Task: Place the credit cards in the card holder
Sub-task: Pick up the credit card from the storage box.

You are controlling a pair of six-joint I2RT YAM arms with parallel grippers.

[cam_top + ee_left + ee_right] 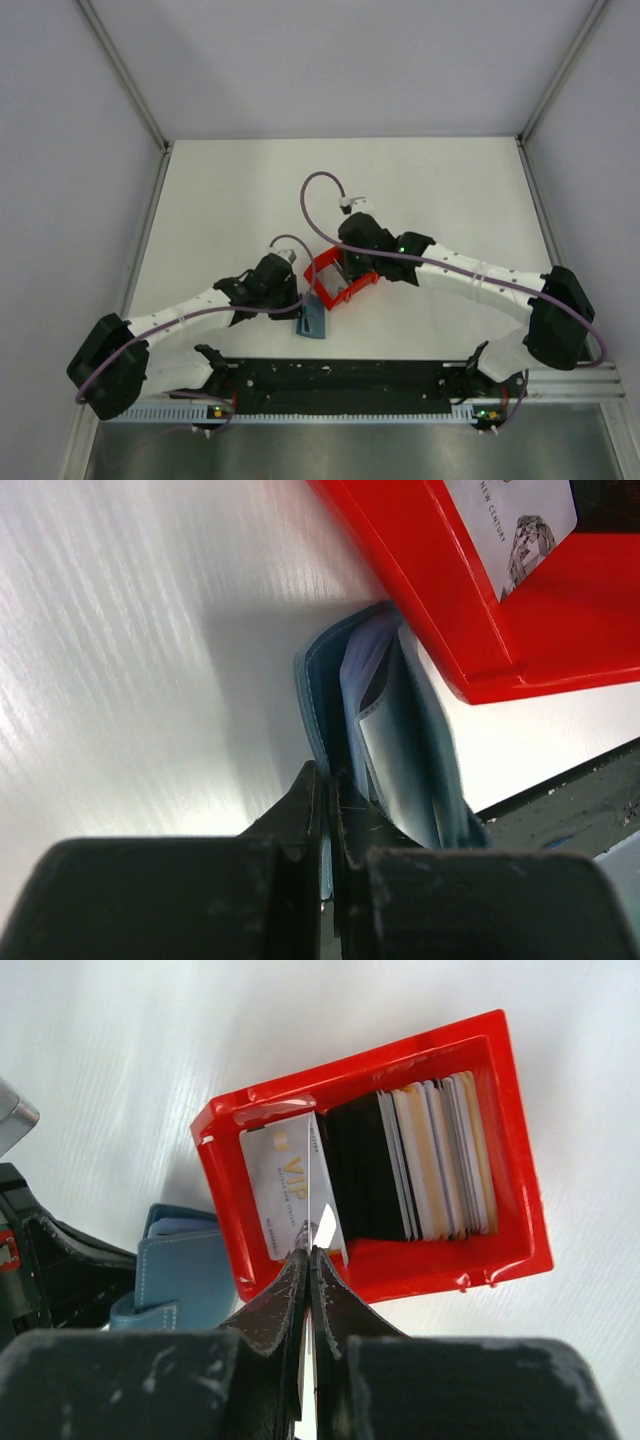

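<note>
The teal card holder [400, 720] stands on edge on the table, its flaps slightly spread, right beside the red tray [470, 590]. My left gripper [325, 772] is shut on its left flap. In the top view the card holder [313, 322] sits just below the left gripper [298, 304]. My right gripper [308, 1252] is shut on a thin credit card [312, 1180] seen edge-on, held at the left end of the tray [520, 1210]. A whitish VIP card [275, 1185] leans behind it. Several black and pale cards [420, 1165] stand in the tray. The right gripper [348, 268] hangs over the tray [325, 272].
In the right wrist view the card holder [185, 1270] and the left gripper's dark body [60, 1270] lie just left of the tray. A black rail [340, 380] runs along the near table edge. White walls enclose the table on three sides.
</note>
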